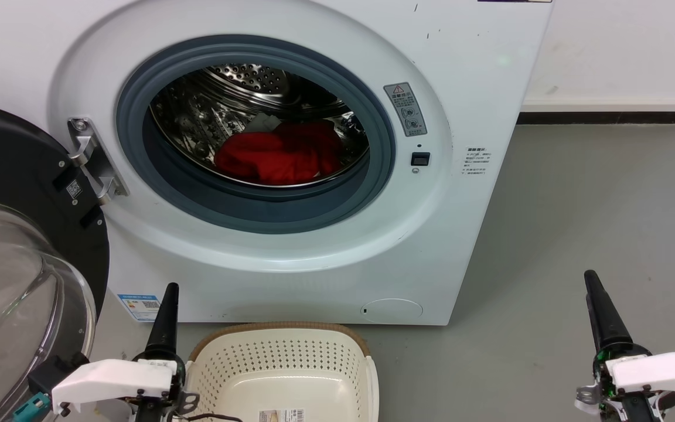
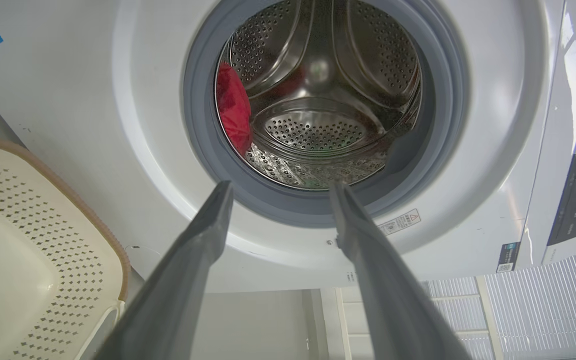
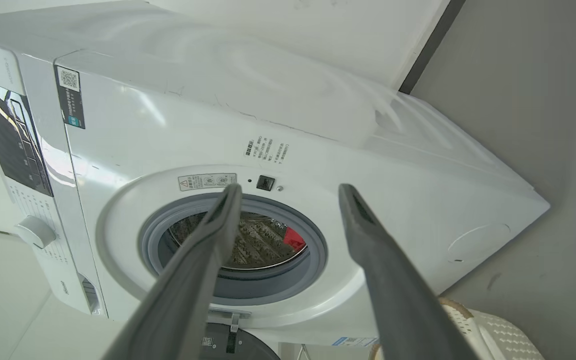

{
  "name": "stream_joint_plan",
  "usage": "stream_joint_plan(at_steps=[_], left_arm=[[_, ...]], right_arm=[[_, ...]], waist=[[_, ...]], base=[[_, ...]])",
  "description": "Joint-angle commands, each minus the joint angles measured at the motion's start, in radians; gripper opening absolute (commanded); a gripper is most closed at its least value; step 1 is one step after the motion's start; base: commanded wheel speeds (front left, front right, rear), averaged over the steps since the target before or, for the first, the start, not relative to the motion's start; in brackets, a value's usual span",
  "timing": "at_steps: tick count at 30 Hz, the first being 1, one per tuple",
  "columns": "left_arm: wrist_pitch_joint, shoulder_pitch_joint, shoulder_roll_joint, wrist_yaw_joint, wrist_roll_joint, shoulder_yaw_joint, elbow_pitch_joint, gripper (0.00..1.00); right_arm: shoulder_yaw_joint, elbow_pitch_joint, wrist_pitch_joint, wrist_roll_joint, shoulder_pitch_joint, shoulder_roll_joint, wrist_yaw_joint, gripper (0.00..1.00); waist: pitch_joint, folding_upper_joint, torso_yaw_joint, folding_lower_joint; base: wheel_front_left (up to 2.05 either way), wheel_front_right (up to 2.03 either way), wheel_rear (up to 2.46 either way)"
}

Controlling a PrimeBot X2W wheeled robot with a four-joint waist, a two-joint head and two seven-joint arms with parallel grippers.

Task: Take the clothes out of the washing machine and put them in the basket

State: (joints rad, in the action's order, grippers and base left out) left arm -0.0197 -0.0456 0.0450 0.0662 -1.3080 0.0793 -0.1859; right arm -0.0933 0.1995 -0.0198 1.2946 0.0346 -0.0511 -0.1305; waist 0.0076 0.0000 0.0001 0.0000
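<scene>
Where the grey floor (image 1: 578, 205) meets a white wall (image 1: 619, 47), the items stand as follows.

1. Washing machine (image 1: 326, 275): white front-loader, standing on the floor and facing the robot. Its porthole is open, edged by a grey rubber ring (image 1: 267, 214), with the perforated steel drum (image 1: 244, 82) behind it. A warning sticker and a small black latch socket sit to the right of the ring.

2. Door (image 1: 15, 264): black frame around a bulging glass bowl, swung fully open to the left on a silver hinge (image 1: 94, 158).

3. Basket (image 1: 279, 357): cream plastic with perforated sides and a brown woven-look rim. It sits on the floor just in front of the machine's base, below the porthole. A barcode label lies on its pale bottom.

4. Clothes (image 1: 282, 155): bright red fabric, heaped on the drum's lower wall inside the machine, a little right of centre. I cannot tell how many pieces make up the heap.

5. Left pincer (image 2: 280, 186): low at the left, between the door and the basket's end. Its two dark fingers are spread apart with nothing between them, and they aim at the porthole.

6. Right pincer (image 3: 289, 187): well off to the right, over the floor. Its fingers are likewise parted and hold nothing, and they point toward the machine front.
</scene>
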Motion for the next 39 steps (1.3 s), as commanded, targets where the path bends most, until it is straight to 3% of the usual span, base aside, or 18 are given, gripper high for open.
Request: stream_joint_plan(at_steps=[1, 25, 39], left_arm=[[0.015, -0.003, 0.003, -0.014, 0.064, -0.011, 0.033, 1.0], [0.107, 0.039, 0.004, -0.118, 0.505, -0.095, 0.096, 1.0], [0.149, 0.058, 0.005, -0.16, 0.701, -0.13, 0.109, 1.0]], right_arm=[[0.009, -0.038, 0.014, -0.078, 0.001, 0.0, 0.0, 1.0], [0.065, -0.147, 0.106, -0.562, -0.053, 0.0, 0.0, 1.0], [0.073, -0.169, 0.149, -0.758, -0.081, 0.0, 0.0, 1.0]], waist=[[0.0, 0.0, 0.0, 0.0], [-0.002, 0.0, -0.001, 0.0], [-0.004, 0.0, 0.0, 0.0]], base=[[0.0, 0.0, 0.0], [0.0, 0.0, 0.0], [0.0, 0.0, 0.0]])
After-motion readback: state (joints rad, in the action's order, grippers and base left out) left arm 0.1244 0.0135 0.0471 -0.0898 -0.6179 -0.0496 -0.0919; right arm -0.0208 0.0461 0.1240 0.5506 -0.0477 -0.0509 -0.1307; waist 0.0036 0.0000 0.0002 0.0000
